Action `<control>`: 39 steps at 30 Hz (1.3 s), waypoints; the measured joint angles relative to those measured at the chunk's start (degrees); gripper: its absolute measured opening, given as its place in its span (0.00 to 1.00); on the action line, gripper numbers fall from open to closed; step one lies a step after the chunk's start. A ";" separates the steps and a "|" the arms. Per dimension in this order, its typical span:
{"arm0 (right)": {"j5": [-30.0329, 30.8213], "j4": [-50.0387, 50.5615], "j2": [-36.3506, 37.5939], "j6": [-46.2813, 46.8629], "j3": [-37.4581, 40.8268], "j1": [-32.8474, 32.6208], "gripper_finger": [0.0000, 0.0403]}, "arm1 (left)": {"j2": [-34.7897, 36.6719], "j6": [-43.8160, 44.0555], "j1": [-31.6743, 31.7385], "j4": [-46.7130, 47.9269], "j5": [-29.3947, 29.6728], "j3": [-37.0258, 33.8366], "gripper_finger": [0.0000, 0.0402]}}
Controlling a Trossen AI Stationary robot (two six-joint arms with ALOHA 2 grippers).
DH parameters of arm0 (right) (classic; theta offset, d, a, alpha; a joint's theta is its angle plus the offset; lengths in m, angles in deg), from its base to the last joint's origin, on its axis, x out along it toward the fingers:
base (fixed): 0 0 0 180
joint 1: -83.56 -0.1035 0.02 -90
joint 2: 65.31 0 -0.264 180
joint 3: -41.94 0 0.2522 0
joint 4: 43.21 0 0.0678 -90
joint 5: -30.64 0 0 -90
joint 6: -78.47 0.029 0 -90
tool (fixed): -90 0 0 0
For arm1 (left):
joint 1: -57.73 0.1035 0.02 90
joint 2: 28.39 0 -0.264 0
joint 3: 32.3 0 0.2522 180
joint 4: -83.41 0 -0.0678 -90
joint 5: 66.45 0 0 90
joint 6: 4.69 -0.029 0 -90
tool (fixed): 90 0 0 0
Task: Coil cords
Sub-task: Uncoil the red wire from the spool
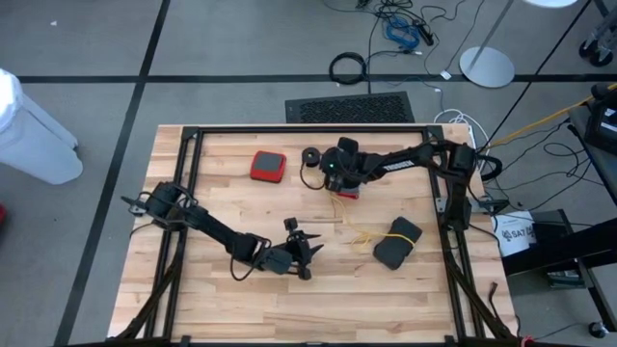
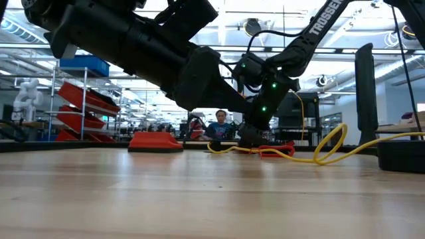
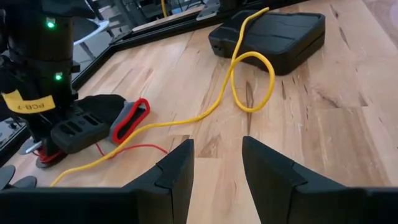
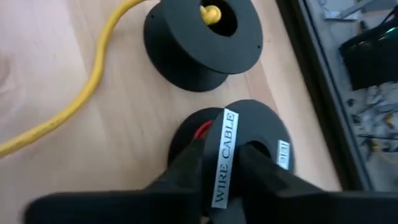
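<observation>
Two small black reels lie on the table at the far middle. One reel [image 4: 202, 40] [image 1: 311, 156] has the yellow cord's end in its hub. The yellow cord [image 3: 205, 115] [image 1: 359, 229] runs loose across the wood, loops, and passes over a black box [image 3: 273, 34]. The other reel [image 4: 249, 134] carries the thin red cord [image 3: 134, 148], which trails slack on the table. My right gripper [image 4: 221, 168] [image 1: 334, 183] slants down onto this reel. My left gripper [image 3: 217, 168] [image 1: 307, 253] is open, low over the near middle, with nothing between its fingers. My right gripper is closed on the near part of the red cord's reel [image 4: 233, 134], slanting down from the table's right. A white label strip [image 4: 224, 155] shows in the narrow gap between the fingers. The fingers hide the exact place of contact. The reel rests on the table.
A red pad [image 1: 267, 166] [image 2: 155, 141] lies at the far left of the reels. The black box [image 1: 397, 241] sits at the near right. A dark metal frame [image 1: 289, 130] borders the table. Bare wood lies in front of my left gripper. A person [image 2: 219, 126] sits far behind.
</observation>
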 joint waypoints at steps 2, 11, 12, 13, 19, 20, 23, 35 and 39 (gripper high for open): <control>1.38 0.27 0.39 -1.00 0.02 -0.70 0.07 | 0.00 0.00 0.00 0.02 0.00 0.00 0.36; 3.35 5.41 4.37 -0.03 0.34 -4.05 0.04 | 0.00 -0.04 0.00 0.11 0.00 0.00 0.36; 3.94 6.52 5.29 0.29 0.35 -4.54 0.04 | 0.00 -0.04 0.00 0.11 0.03 0.00 0.36; 4.19 7.34 6.29 0.41 0.35 -4.99 0.04 | 0.00 -0.07 0.00 0.12 0.10 0.00 0.36; 4.25 14.96 13.64 4.09 0.35 -8.38 0.03 | 0.00 -1.20 0.00 0.08 0.99 0.00 0.36; 4.27 16.71 15.19 5.03 0.35 -9.08 0.03 | 0.00 -1.20 0.00 0.04 1.16 0.00 0.36; 4.28 22.22 20.00 8.19 0.33 -11.63 0.03 | 0.00 -1.42 0.00 -0.37 2.06 0.00 0.36; 4.38 29.03 38.21 20.61 0.28 -24.16 0.03 | 0.02 -10.76 1.42 -19.90 11.27 0.02 0.36; 4.34 28.07 40.11 23.28 0.28 -27.64 0.03 | 0.02 -14.73 4.16 -25.62 14.92 0.04 0.36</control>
